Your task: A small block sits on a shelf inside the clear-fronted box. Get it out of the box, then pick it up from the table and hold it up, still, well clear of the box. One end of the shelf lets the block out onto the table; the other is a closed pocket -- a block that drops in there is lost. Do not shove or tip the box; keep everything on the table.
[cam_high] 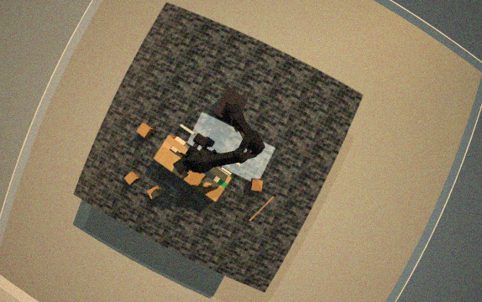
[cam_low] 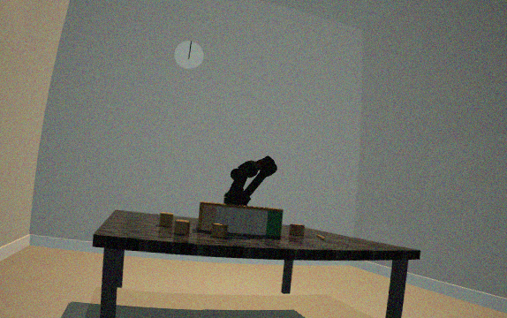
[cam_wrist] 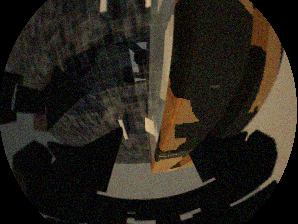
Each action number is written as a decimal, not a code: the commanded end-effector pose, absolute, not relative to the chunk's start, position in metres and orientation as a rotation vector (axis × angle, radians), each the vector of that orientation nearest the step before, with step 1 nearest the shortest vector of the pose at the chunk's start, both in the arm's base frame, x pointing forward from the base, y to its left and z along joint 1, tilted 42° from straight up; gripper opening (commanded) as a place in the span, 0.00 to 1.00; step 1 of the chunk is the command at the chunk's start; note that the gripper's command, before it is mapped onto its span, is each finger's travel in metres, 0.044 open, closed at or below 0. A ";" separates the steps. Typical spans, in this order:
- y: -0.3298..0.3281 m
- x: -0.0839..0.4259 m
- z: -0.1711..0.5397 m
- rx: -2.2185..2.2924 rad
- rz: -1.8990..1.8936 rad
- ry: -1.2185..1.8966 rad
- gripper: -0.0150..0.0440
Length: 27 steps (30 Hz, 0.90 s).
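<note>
- Gripper [cam_high: 182, 167] [cam_low: 232, 199] [cam_wrist: 150, 128]: one, black, its two fingers spread apart with nothing between them. From above it is over the left-to-middle part of the box, on the end of one dark arm [cam_high: 247, 136] [cam_low: 258, 178].
- At the left, three loose wooden cubes rest on the dark table [cam_high: 207, 46] [cam_low: 253, 249]: one farther back [cam_high: 144, 130] [cam_low: 166, 219], one nearer [cam_high: 131, 178] [cam_low: 182, 227], and one nearer and farther right [cam_high: 154, 192] [cam_low: 219, 230], partly in front of the box as seen from outside.
- In the middle, one wooden box [cam_high: 167, 157] [cam_low: 241, 206] [cam_wrist: 172, 117] stands upright, its clear front facing near. Gaps show in its top.
- At the box's right end, one green panel [cam_high: 224, 184] [cam_low: 274, 223].
- The small block for the task: I cannot pick it out with confidence; arm, shadow and blur hide much of the inside, so its place is unknown.
- Right of the box, a fourth loose cube [cam_high: 257, 184] [cam_low: 297, 230], and beyond it one thin stick [cam_high: 262, 208] [cam_low: 321, 237] lying on the table.
- Progress: nothing is gripped or raised. Getting the block out cannot be confirmed; picking it up and holding it still, well clear of the box, remain.
</note>
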<state>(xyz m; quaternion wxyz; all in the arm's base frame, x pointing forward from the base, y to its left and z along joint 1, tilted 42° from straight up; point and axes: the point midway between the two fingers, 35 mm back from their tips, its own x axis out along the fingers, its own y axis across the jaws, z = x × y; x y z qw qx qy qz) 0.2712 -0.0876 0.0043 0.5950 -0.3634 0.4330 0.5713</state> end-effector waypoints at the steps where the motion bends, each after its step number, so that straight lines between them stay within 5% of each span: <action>1: -0.092 0.270 -0.001 -0.845 1.332 1.010 0.93; 27: -0.111 0.268 -0.018 -0.846 1.331 1.011 0.93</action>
